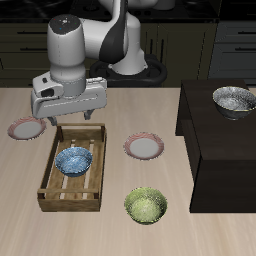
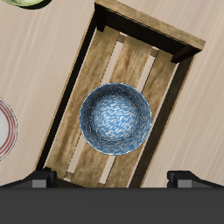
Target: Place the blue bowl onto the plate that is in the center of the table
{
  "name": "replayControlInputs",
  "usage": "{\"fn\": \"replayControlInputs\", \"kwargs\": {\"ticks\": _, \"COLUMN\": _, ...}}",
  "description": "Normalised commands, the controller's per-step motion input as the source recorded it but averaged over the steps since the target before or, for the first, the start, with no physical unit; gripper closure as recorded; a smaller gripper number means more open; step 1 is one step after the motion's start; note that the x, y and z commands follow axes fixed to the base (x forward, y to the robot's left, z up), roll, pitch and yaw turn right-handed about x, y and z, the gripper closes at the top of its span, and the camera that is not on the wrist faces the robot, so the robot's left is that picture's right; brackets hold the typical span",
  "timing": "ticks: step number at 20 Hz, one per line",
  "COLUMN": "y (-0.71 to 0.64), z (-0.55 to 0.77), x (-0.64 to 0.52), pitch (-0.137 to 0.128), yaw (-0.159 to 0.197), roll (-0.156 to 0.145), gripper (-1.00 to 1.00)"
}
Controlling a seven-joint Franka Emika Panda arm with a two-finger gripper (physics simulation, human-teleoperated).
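White, rounded arm segments [image 1: 95, 40] with dark joints; pale grey tool [image 1: 71, 118], short dark fingertips.

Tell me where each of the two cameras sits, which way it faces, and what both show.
Exterior view: in front of and above the table, facing the robot's base at the back; shows the arm and hand above the wooden crate.
Wrist view: on the hand, looking straight down into the crate; only the two fingertips show.
Shared: the blue bowl inside the crate, the yellow-green bowl and a plate.
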Motion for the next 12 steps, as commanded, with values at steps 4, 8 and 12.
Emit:
{"fn": "replayControlInputs", "kwargs": {"ticks": 4, "y": 0.22, "z": -0.09, "x": 0.01, "pitch": -0.006, "yaw": 0.180, "roll": 0.006, "gripper": -1.00}}
{"fn": "replayControlInputs", "kwargs": {"ticks": 8, "y": 0.06, "z": -0.04, "x": 0.02, "pitch": -0.004, "yaw": 0.160, "roll": -0.013, "gripper": -1.00}}
{"fn": "replayControlInputs", "kwargs": {"ticks": 12, "y": 0.00, "z": -0.05, "x": 0.02, "pitch": 0.000, "yaw": 0.151, "roll": -0.005, "gripper": -1.00}}
